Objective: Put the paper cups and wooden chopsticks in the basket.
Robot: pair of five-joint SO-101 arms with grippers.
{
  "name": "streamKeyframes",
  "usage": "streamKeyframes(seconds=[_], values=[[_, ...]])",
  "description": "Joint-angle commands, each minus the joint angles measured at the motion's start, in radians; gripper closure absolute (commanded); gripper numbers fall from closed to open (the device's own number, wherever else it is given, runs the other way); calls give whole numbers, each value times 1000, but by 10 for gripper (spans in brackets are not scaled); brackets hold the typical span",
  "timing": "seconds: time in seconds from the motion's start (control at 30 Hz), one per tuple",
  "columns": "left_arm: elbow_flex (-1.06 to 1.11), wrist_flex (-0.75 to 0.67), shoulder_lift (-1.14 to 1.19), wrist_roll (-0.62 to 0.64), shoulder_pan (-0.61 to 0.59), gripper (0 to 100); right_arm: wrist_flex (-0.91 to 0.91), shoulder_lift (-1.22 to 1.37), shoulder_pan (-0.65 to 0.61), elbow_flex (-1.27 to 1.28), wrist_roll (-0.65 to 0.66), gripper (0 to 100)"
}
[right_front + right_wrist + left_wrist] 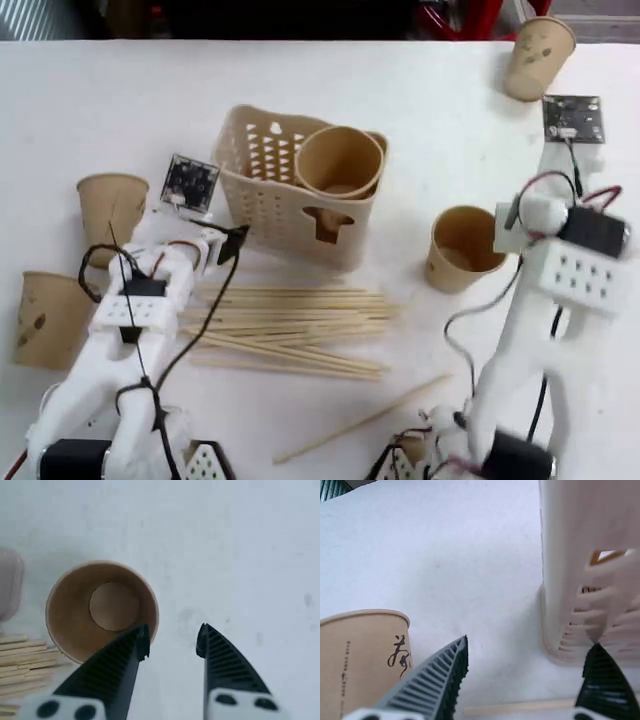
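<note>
Jaws of the right arm [565, 265] stand apart, empty, over the upright paper cup [102, 610] just right of the basket [265, 205]. Left jaws gape wide, empty, by the basket's near-left corner. Second cup [340, 160] sits inside. Step judged: cup pickup; next, lower, straddle rim, close.

Left claw [530, 645] gapes wide and empty, while right claw [173, 630] is parted less, also empty.
</note>
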Motion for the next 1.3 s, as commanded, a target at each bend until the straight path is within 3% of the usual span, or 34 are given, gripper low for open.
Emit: streamKeyframes(seconds=[0.0,0.3,0.43,0.67,0.8,1.0,1.13,1.27], values=[[-9,-23,-2,6,-10,647,-50,177,-13,-44,0,828],[-9,-23,-2,6,-10,647,-166,398,-16,-41,0,839],[-9,-23,-2,6,-10,647,-166,406,-12,-68,0,981],[-9,-23,-2,6,-10,647,-39,228,-19,-181,-9,981],[-9,-23,-2,6,-10,647,88,48,-38,-331,-87,981],[-9,-23,-2,6,-10,647,154,-139,-254,-555,-207,981],[-9,-23,-2,6,-10,647,62,-160,-453,-623,-279,981],[-9,-23,-2,6,-10,647,-18,-119,-568,-605,-308,981]])
